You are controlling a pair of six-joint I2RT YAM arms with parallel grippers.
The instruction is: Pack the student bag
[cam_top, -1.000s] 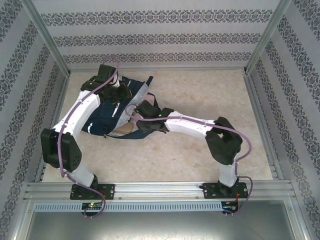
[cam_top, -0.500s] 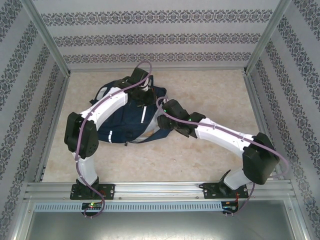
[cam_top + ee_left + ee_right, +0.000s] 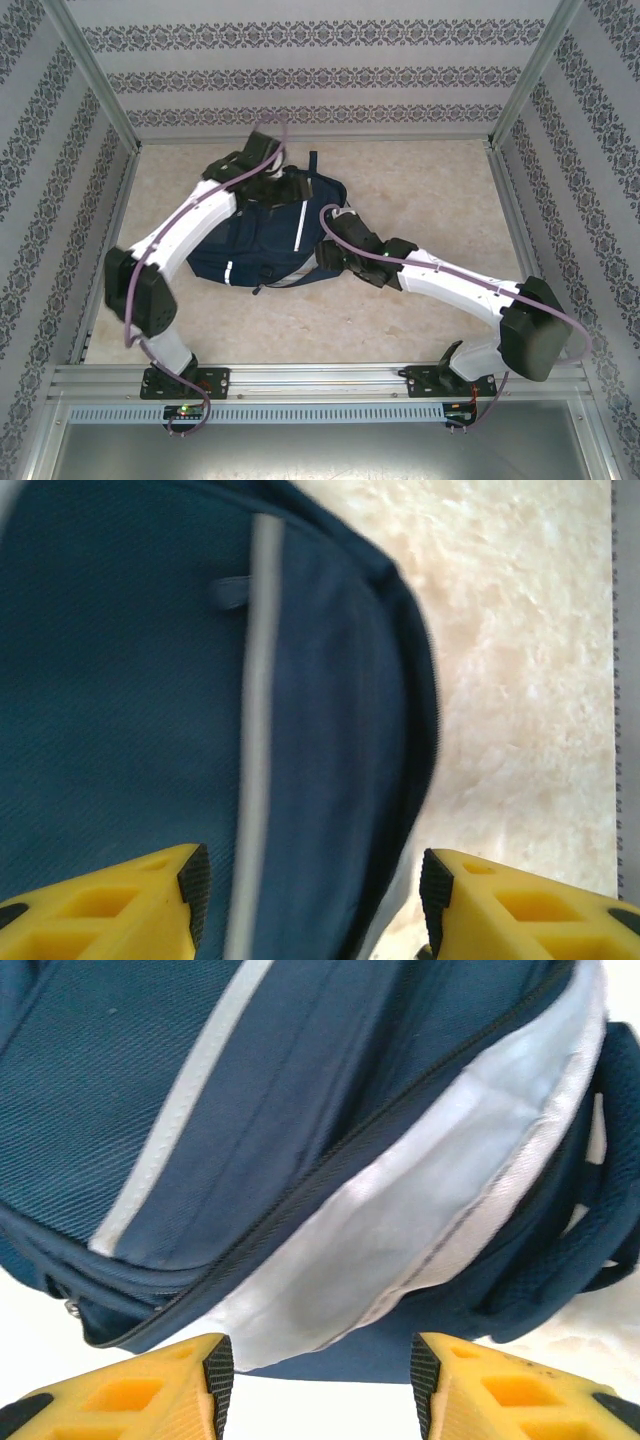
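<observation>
Facing the student bag [image 3: 268, 243], left claw [image 3: 315, 890] and right claw [image 3: 322, 1375] gape apart

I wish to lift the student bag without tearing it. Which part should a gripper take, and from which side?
Probably the padded strap at the student bag's right edge, approached from the right by the right gripper. It loops clear of the flat body, so open jaws fit around it.
</observation>
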